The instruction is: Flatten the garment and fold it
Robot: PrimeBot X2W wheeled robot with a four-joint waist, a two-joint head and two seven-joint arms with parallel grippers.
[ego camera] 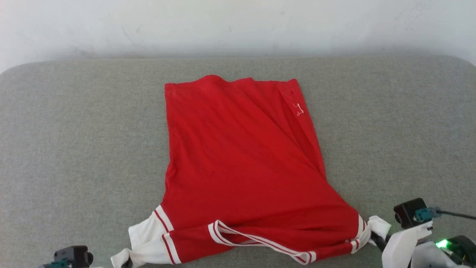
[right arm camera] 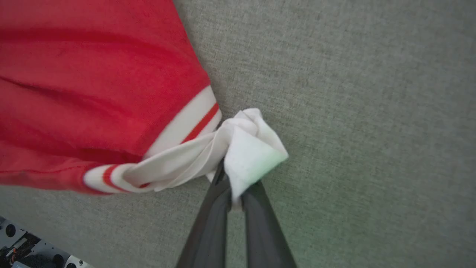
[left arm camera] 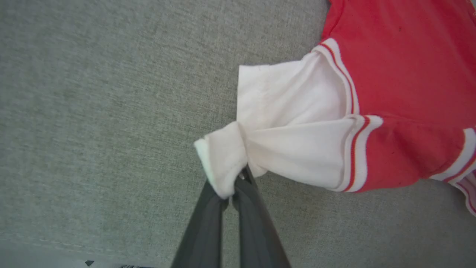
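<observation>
Garment (ego camera: 241, 160) lies mid-pad (ego camera: 74, 149), plain red face up but for a small white mark near the far right corner. Hem (ego camera: 230, 80) points to the far edge, shoulders and sleeves sit at the near edge. Left gripper (left arm camera: 234, 186): fingers narrow, pinched on the tip of the left sleeve (left arm camera: 293, 123), which is partly spread with a bunch at the pinch. Right gripper (right arm camera: 232, 182): fingers narrow, pinched on the right sleeve (right arm camera: 253, 149), which is twisted into a cord. Judgement: flattening is under way and not finished, and folding is not yet begun. Body is mostly spread. Left to do: a long diagonal crease (ego camera: 297, 141) runs from the far right corner down the right side, with a flap of cloth lapped over there. The striped neck band (ego camera: 253, 238) is rumpled along the near edge, and both sleeves need laying flat. Then the folds. Surroundings: a pale wall (ego camera: 238, 26) beyond the far edge, well apart from the hem. Obstacles, as judged: the cloth's own twist and lapped side, and little room left towards the near edge for further pulling.
</observation>
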